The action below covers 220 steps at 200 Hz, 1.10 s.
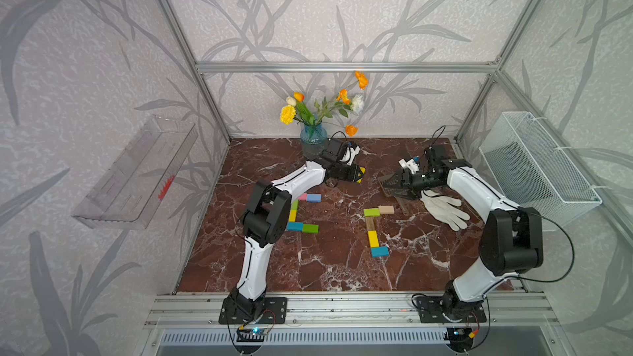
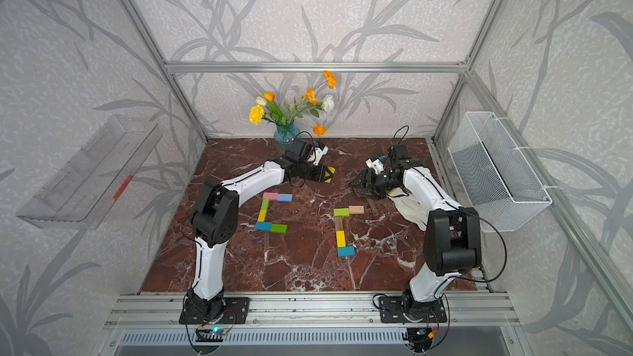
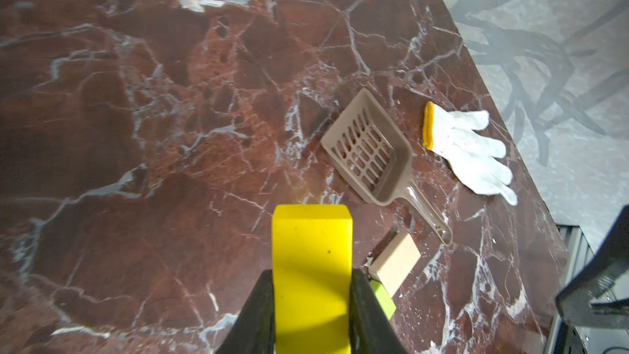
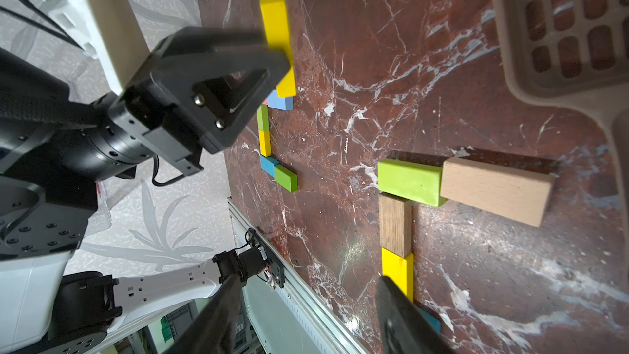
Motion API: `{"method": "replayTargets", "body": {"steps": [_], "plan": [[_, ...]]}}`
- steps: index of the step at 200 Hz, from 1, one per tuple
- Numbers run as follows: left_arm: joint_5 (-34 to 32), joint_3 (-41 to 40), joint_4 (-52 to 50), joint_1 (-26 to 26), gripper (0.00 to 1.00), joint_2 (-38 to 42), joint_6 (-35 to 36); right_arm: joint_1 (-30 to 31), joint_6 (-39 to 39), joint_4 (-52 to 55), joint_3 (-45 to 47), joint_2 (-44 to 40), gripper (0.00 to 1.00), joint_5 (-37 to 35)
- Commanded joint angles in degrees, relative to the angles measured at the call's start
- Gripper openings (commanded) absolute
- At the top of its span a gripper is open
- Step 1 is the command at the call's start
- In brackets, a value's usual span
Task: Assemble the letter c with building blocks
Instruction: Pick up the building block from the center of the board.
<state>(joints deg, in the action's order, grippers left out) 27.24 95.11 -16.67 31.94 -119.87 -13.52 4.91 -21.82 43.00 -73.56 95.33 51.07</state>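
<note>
Carrying a yellow block [image 3: 311, 233] pinched across its width in my left pincer [image 3: 311, 277], I hung in the air beside the scoop [image 3: 367, 151], on its side toward my left arm. My right pincer [image 4: 309, 279] hovered over the scoop, spread and empty. I judged this the closing placement: the unfinished C [image 1: 370, 223], just nearer my bases than the scoop, wanted this block laid flat against its teal end [image 1: 379, 251]. The blocks numbered twelve: three yellow, three green, three blue-teal, one pink, one tan, one brown. Six formed the finished C [image 1: 292, 215], farther from the scoop.

I'm seeing a brown scoop [image 3: 400, 165] lying near a white glove [image 3: 469, 151], a flower vase [image 1: 312, 138] standing by the back wall [image 1: 394, 111].
</note>
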Motion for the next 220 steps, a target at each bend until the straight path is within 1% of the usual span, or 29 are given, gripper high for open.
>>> {"method": "replayTargets", "body": {"steps": [1,13,26,60,64,73,91,116,156,202,220], "plan": [[4.6,0.1,2.3,1.2,0.27,2.3,4.7,-0.2,1.8,3.2,-2.8,1.1,0.60,-0.4],[6.8,-0.8,3.9,1.5,0.28,2.7,5.9,-0.3,2.3,5.3,-4.2,1.6,0.57,-2.6],[9.2,-1.9,5.6,1.9,0.28,3.1,6.8,-0.4,2.5,6.5,-5.6,1.8,0.51,-4.7],[12.6,-5.7,10.5,2.8,0.28,4.7,10.6,-0.8,1.7,6.5,-7.4,2.1,0.50,-4.2],[12.9,-6.0,10.8,2.9,0.28,4.9,11.1,-0.9,1.7,6.5,-7.5,3.6,0.49,-4.3],[13.4,-6.5,11.1,3.2,0.28,5.3,12.2,-0.9,1.6,6.5,-7.8,4.0,0.48,-4.3],[14.8,-7.4,11.8,3.6,0.25,5.6,14.3,-1.3,1.4,6.6,-8.1,4.7,0.42,-4.2],[16.1,-9.4,14.1,4.4,0.22,6.3,17.1,-1.3,1.4,6.9,-8.5,5.6,0.35,-3.5],[16.6,-10.8,15.2,5.8,0.22,6.6,20.6,-1.3,1.9,6.3,-8.5,5.9,0.35,-0.9],[16.5,-11.4,15.1,6.9,0.23,6.8,23.3,-1.1,3.1,7.6,-8.4,7.1,0.35,-0.5],[16.4,-11.5,15.0,7.2,0.23,6.9,24.0,-0.8,4.0,8.2,-8.2,7.2,0.31,-0.5]]}}
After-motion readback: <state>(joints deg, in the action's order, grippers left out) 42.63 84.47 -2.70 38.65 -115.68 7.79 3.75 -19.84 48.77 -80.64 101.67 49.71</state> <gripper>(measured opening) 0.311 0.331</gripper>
